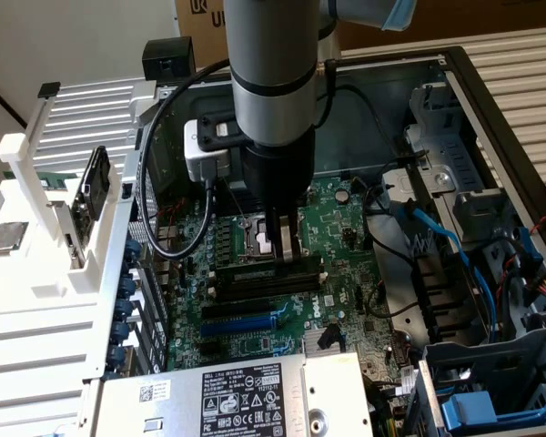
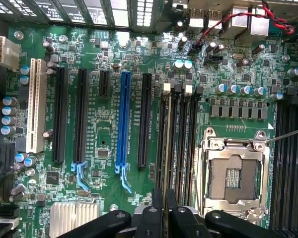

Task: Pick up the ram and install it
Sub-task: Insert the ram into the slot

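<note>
In the wrist view the ram [image 2: 165, 148] appears edge-on as a thin green strip. It runs lengthwise over one of the black memory slots [image 2: 181, 144], next to the CPU socket [image 2: 234, 176]. My gripper [image 2: 164, 210] is shut on one end of it, with a black finger on each side. In the exterior view my gripper [image 1: 285, 253] points straight down inside the open computer case. Its fingertips are at the bank of memory slots [image 1: 264, 278] in the middle of the green motherboard [image 1: 337, 228]. Whether the ram is seated in the slot cannot be told.
A blue expansion slot [image 1: 241, 323] and black slots lie just in front of the memory bank. A labelled power supply [image 1: 237, 396] stands at the front. Blue and black cables [image 1: 437, 237] and a drive cage [image 1: 491, 382] fill the exterior view's right. A white rack [image 1: 36, 228] stands outside the case.
</note>
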Action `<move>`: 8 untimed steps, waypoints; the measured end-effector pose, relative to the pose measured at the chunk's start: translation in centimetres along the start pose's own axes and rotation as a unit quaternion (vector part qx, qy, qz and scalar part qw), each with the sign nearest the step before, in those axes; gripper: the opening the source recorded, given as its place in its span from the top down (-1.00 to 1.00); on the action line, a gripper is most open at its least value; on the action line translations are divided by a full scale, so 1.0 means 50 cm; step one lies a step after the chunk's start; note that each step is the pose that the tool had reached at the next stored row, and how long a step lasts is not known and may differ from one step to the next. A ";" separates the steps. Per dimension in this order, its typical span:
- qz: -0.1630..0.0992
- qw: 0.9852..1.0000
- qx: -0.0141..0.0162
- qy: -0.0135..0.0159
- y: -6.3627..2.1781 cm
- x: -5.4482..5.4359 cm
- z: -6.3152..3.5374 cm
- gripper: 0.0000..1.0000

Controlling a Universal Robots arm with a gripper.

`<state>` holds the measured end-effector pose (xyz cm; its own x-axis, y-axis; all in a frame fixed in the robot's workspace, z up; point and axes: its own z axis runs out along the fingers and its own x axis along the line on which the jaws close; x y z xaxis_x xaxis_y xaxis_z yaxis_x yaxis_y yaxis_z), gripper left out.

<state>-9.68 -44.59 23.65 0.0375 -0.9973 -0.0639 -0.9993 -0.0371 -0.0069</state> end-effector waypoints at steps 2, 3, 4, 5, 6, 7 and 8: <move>0.000 1.000 0.000 0.000 0.002 0.000 0.000 0.73; 0.000 1.000 0.000 0.000 0.002 0.000 0.000 0.73; 0.000 1.000 0.001 0.000 0.003 0.000 0.000 0.73; 0.000 1.000 0.003 0.001 0.006 -0.002 0.003 0.73; 0.000 1.000 0.003 0.001 0.007 -0.002 0.004 0.73; 0.000 1.000 0.005 0.001 0.010 -0.004 0.007 0.73; 0.000 1.000 0.005 0.001 0.011 -0.004 0.008 0.73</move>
<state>-10.22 -44.39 23.24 0.0381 -0.9973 -0.0621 -0.9992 -0.0371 -0.0171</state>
